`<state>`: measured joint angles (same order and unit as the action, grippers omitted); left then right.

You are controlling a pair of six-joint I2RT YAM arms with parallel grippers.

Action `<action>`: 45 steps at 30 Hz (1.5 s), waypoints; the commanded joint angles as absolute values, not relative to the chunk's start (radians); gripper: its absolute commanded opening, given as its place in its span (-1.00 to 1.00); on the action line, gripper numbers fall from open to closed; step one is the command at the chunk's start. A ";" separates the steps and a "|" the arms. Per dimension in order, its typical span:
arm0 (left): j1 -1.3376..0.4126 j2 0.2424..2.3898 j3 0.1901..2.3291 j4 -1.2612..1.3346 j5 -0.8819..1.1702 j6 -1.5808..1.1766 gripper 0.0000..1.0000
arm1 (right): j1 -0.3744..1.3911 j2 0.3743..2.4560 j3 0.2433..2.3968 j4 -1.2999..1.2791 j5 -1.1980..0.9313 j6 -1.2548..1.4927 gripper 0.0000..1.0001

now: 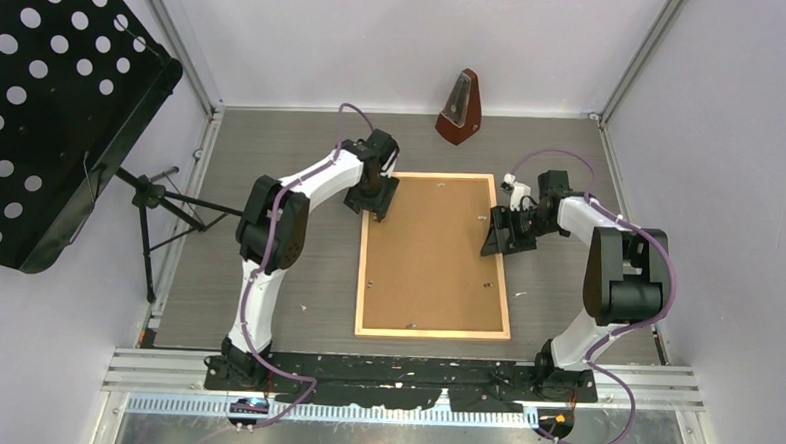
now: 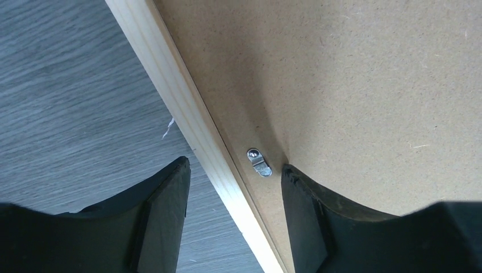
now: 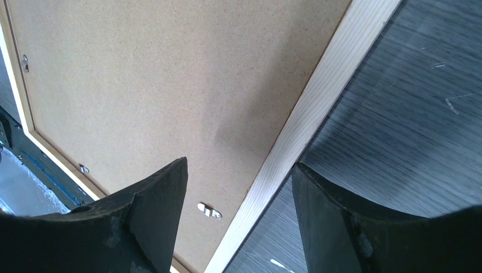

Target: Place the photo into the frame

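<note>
The frame lies face down, the board in it. The photo is not seen. The left gripper and right gripper are spread. The clip should be turned slowly.

Lab test booth: plain white walls enclose a grey table.

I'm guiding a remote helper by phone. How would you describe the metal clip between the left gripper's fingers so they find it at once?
Find the light wooden frame lying back-up mid-table, brown backing board showing. Go to its far left corner, where the left gripper stands open. The clip is the small silver tab at the board's edge beside the rail, the only one between those fingers.
</note>
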<state>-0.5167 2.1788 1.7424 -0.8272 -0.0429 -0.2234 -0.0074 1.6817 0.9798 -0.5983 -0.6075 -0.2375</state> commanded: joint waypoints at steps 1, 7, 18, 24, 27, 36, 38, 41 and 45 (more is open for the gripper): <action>-0.512 2.197 1.784 -0.835 -0.062 -0.221 0.16 | 0.000 1.675 0.989 -0.568 -0.634 -0.239 0.46; -0.512 2.196 1.783 -0.834 -0.064 -0.211 -0.07 | -0.008 1.677 0.985 -0.567 -0.643 -0.240 0.46; -0.499 2.164 1.727 -0.810 -0.050 -0.192 -0.44 | -0.023 1.692 0.987 -0.570 -0.660 -0.240 0.46; -0.498 2.164 1.741 -0.811 -0.039 -0.178 -0.57 | -0.027 1.692 0.985 -0.572 -0.665 -0.243 0.46; -0.498 2.162 1.744 -0.810 -0.036 -0.174 -0.70 | -0.029 1.694 0.985 -0.571 -0.668 -0.243 0.45; -0.499 2.154 1.766 -0.809 -0.025 -0.156 -1.00 | -0.033 1.702 0.986 -0.572 -0.674 -0.248 0.45; -0.499 2.149 1.768 -0.801 -0.018 -0.148 -1.00 | -0.032 1.702 0.987 -0.572 -0.675 -0.247 0.45; -0.499 2.138 1.759 -0.777 -0.018 -0.140 -0.75 | -0.034 1.703 0.986 -0.572 -0.676 -0.249 0.46; -0.499 2.124 1.757 -0.769 -0.025 -0.137 -0.19 | -0.034 1.706 0.987 -0.575 -0.677 -0.252 0.45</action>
